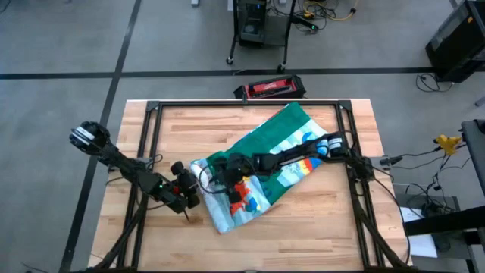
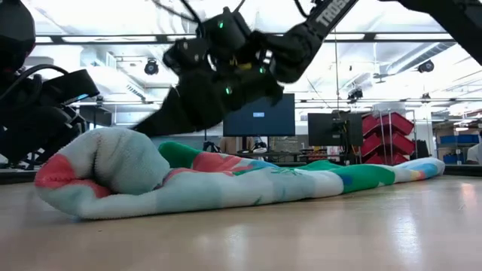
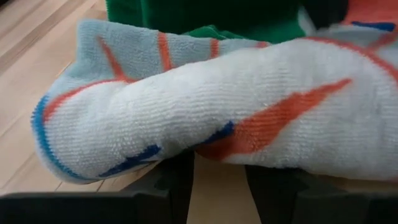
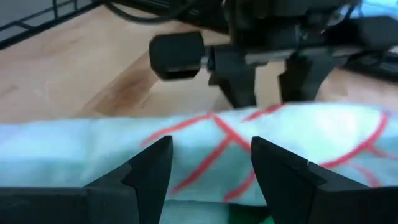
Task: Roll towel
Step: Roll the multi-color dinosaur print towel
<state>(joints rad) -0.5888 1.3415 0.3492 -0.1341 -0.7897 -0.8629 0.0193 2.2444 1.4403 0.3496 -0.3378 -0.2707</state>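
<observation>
Towel [image 1: 261,171] first, since both my grippers are on it. My right gripper [image 4: 211,165] hangs just over the rolled end with its fingers [image 4: 152,168] parted, the striped cloth with red lines showing in the gap between them; I see nothing pinched there. Facing it from the far side of the roll is my left gripper [image 3: 217,186], low at the table, its two dark fingers [image 3: 177,180] set a little apart and the fat roll bulging right above them. I cannot tell whether those fingers are pinching any cloth.

From overhead, the left gripper [image 1: 198,182] sits at the roll's left edge and the right gripper [image 1: 227,171] reaches in over the cloth from the right side.

The towel lies diagonally across the wooden table [image 1: 303,227]. Its near-left end is rolled into a thick bundle [image 2: 105,173], pale with orange and blue marks. The rest trails flat toward the far right, green border [image 1: 292,117] up. A red and black case [image 1: 269,88] lies beyond the table's far edge.
</observation>
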